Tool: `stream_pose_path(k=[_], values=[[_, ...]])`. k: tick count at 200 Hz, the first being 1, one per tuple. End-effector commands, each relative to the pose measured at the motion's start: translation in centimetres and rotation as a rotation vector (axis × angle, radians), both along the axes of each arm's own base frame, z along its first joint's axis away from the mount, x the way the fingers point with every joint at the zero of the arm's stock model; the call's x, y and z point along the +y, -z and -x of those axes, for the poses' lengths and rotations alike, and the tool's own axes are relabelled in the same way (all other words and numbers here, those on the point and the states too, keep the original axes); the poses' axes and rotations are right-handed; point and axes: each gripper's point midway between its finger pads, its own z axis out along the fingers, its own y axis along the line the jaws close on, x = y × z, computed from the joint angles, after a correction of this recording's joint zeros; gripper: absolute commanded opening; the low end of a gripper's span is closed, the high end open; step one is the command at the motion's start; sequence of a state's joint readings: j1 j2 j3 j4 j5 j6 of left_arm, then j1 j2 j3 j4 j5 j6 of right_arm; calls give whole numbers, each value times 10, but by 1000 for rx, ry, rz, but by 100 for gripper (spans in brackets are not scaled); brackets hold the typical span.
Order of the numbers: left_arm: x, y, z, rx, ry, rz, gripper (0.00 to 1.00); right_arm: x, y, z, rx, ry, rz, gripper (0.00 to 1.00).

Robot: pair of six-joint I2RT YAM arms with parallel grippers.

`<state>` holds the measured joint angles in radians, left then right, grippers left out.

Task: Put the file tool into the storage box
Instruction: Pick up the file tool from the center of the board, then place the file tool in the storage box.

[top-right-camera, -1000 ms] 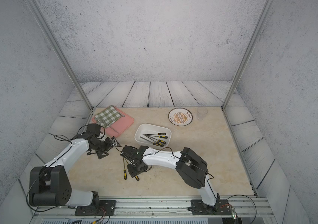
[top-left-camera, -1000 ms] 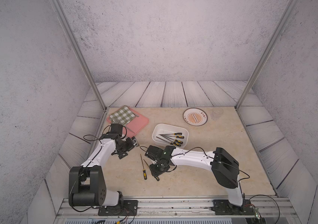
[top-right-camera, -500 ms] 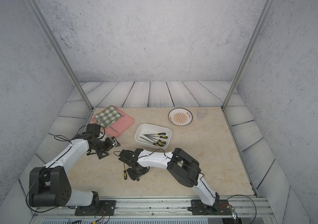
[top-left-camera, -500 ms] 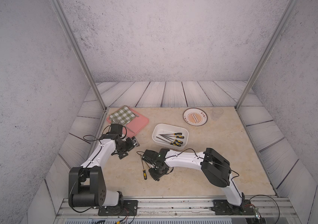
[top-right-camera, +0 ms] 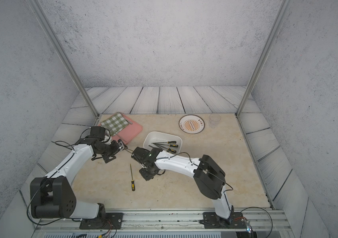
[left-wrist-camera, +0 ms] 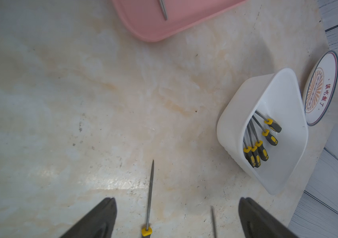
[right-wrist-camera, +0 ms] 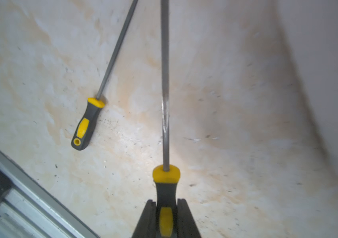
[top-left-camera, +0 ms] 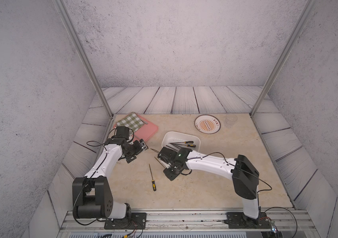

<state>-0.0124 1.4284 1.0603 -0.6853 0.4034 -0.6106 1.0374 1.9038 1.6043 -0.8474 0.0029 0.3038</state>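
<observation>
Right gripper (right-wrist-camera: 165, 201) has the file tool (right-wrist-camera: 165, 92). Its jaws are clamped tight on the black-and-yellow handle, and the grey shaft pokes straight out ahead of the fingertips. I honestly can't tell whether the tip is clear of the table (top-left-camera: 215, 185) or not.

In both top views that gripper sits right at the front-left corner of the storage box (top-left-camera: 179, 135), so the file is close to the box but not in it. Five other files (left-wrist-camera: 262, 150) are lying inside the box, handles toward its right end.

There's also a loose file (top-left-camera: 151, 175) flat on the table just to the left of the held one, apart from it, with its handle pointing toward the rail (top-left-camera: 184, 215) at the front.

Left gripper (left-wrist-camera: 176, 198) is spread wide with nothing in it. It hangs just in front of the pink tray (top-left-camera: 149, 129), off to the left of the box.
</observation>
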Motion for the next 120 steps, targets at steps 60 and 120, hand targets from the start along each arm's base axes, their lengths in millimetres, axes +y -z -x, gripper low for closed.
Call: stream_pose_path(k=[60, 120], values=[[-16, -9, -11, -10, 34, 29, 97, -75, -9, -135, -80, -115, 81, 8], [-35, -12, -16, 1, 82, 32, 97, -60, 36, -147, 2, -192, 90, 8]])
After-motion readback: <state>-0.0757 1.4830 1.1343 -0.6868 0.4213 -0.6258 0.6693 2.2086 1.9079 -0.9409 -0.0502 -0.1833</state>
